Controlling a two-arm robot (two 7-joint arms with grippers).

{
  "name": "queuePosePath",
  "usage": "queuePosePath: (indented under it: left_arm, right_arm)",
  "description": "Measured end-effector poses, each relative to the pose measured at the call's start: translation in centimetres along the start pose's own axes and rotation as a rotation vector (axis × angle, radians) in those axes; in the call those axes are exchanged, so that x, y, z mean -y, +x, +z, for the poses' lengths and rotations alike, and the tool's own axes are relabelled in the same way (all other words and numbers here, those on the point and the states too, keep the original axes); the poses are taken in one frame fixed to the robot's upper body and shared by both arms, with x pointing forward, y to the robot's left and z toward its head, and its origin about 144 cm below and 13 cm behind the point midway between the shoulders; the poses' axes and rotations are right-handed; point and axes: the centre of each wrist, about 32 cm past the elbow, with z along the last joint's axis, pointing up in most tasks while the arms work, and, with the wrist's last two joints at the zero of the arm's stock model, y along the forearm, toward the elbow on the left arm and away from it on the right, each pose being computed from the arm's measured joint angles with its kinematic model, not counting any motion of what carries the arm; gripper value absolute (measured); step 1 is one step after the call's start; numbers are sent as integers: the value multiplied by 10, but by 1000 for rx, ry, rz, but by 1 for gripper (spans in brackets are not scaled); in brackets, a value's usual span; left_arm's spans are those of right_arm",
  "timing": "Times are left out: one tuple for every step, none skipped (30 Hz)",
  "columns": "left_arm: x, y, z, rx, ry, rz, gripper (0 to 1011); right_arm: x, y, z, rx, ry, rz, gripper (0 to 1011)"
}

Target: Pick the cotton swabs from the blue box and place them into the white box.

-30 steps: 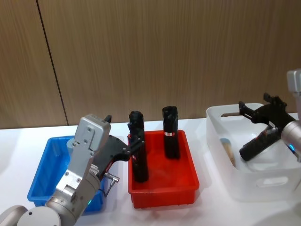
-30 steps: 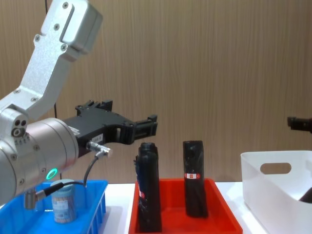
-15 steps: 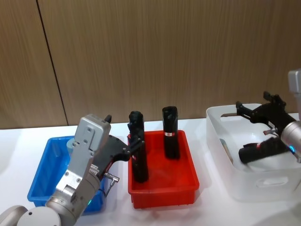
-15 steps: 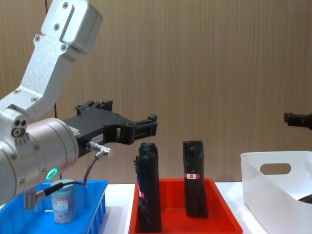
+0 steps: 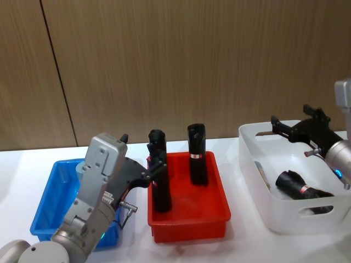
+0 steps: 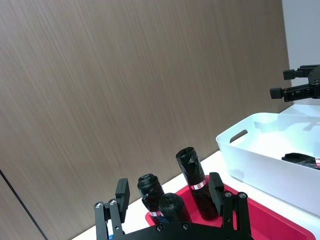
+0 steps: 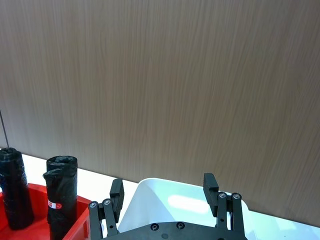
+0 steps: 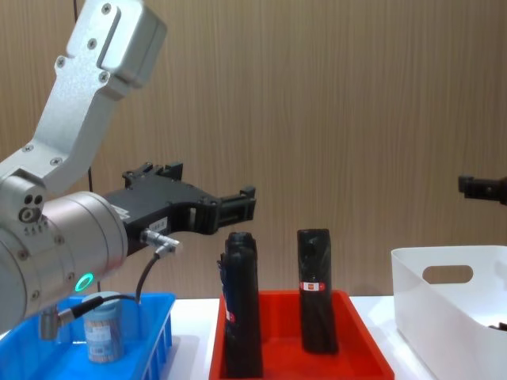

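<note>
The upright clear lidded cotton-swab jar (image 8: 103, 328) stands to the left of the left claw (image 8: 238, 203), which is spread wide and empty; the right claw (image 5: 290, 127), likewise wide, hovers well apart.

light: bright, even, indoor
shadows: soft, faint
glare: mild on smooth white plastic bin (image 6: 260, 150)
focus: mostly sharp

A wood-grain panelled wall (image 5: 175, 66) is being shown behind a white table (image 5: 22, 164), running across its whole far edge. The panelling is being split by a thin dark vertical seam (image 5: 57, 71) toward the table's left end. The tabletop is being lit evenly, with soft reflections.
</note>
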Motion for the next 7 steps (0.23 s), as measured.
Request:
queuePosePath:
  left_arm:
    - [0, 0, 0, 0, 0, 0, 1004]
    - [0, 0, 0, 0, 0, 0, 1004]
    - [0, 0, 0, 0, 0, 0, 1004]
    - [0, 0, 0, 0, 0, 0, 1004]
    - [0, 0, 0, 0, 0, 0, 1004]
    - [0, 0, 0, 0, 0, 0, 1004]
    - [0, 0, 0, 0, 0, 0, 1004]
  right_arm:
    - [0, 0, 0, 0, 0, 0, 1002]
    - [0, 0, 0, 0, 1, 1, 1002]
    - [0, 0, 0, 0, 2, 2, 1002]
    - [1, -1, 0, 0, 2, 2, 1002]
    - [1, -1, 1, 0, 3, 2, 1002]
    - [1, -1, 1, 0, 3, 2, 1002]
    - [1, -1, 1, 0, 3, 3, 1002]
